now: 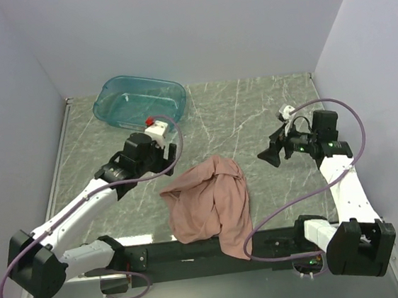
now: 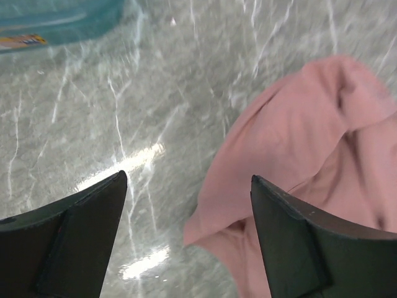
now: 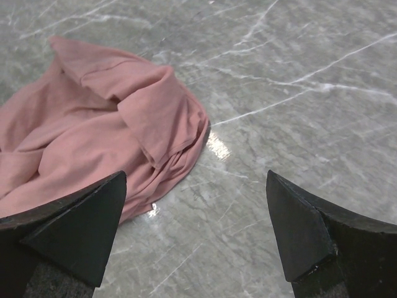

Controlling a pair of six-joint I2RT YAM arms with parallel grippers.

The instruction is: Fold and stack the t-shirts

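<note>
Pink t-shirt (image 1: pixel 208 205) lies crumpled on the bench (image 1: pixel 252 115), draping its near edge; my left jaws and right jaws gape released, empty.

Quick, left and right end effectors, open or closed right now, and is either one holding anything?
Left end effector: open, holding nothing, not gripping the pink t-shirt.
Right end effector: open, holding nothing.
</note>
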